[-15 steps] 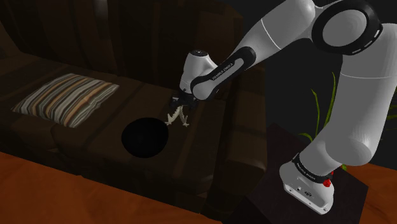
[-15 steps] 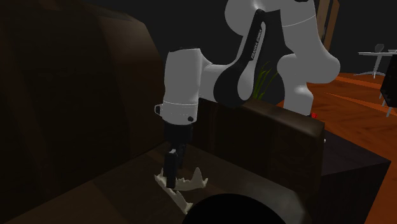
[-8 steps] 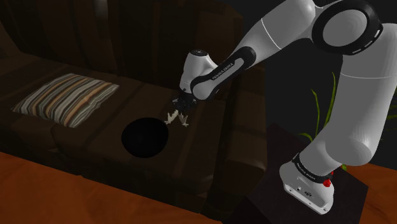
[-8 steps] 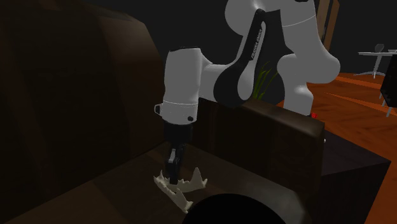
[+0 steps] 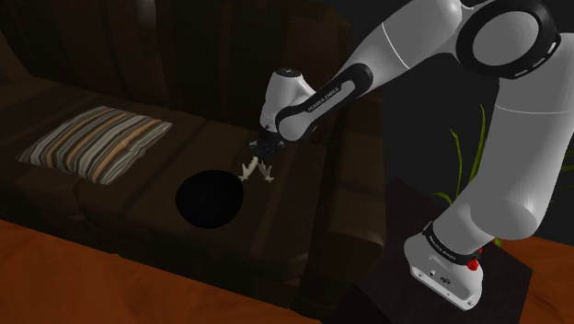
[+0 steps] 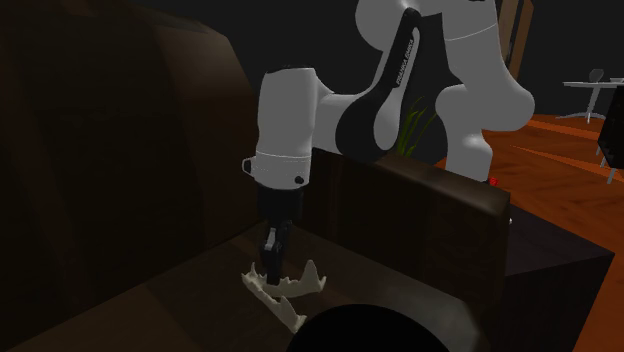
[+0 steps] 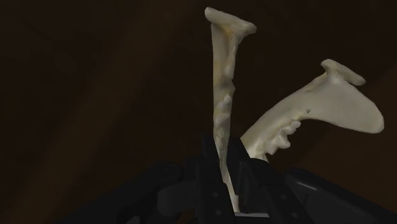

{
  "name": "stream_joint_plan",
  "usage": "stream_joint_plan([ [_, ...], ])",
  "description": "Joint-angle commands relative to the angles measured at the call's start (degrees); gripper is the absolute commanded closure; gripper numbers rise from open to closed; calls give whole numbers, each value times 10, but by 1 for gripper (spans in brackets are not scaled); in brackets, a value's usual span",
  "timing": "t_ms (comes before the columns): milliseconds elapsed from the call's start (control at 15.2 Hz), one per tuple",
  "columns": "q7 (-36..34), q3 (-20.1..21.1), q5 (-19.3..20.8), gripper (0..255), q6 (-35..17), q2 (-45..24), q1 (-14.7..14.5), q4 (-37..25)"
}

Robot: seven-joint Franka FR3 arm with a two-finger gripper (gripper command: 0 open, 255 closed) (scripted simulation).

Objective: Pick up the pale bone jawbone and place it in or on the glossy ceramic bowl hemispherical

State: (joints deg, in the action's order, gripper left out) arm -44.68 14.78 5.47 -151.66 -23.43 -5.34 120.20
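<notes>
**Pale jawbone (image 5: 255,171) clamped in jaws, bowl (image 5: 210,198) just beside**

Jaws are closed on one branch of the jawbone (image 7: 226,95), near the point where its two branches join. The held branch runs straight out from between the jaws. The other branch splays off to one side, tooth row visible. The jaws point down at the dark brown sofa (image 5: 304,184) seat, with the jawbone (image 6: 285,288) hanging low over the cushion surface. Can't tell whether its lower tips touch the seat.

The bowl renders as a flat black disc on the seat, just beside the jaws and lower, not touching the bone. In the second exterior view, the bowl's rim (image 6: 390,330) sits just past the free branch.

A striped pillow (image 5: 97,136) lies on the seat well beyond the bowl from the jaws. The white arm (image 5: 405,46) reaches in from the stand (image 5: 396,267), which is well to the right of the jaws. Green plant leaves (image 5: 455,156) show behind the stand, and there's orange floor (image 5: 55,276) in front of the sofa.
</notes>
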Motion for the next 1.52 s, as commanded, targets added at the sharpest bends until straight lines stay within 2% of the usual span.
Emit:
stream_joint_plan([
  [0,3,3,-4,255,12,11,3,0],
  [1452,28,26,-50,255,156,123,21,-37],
])
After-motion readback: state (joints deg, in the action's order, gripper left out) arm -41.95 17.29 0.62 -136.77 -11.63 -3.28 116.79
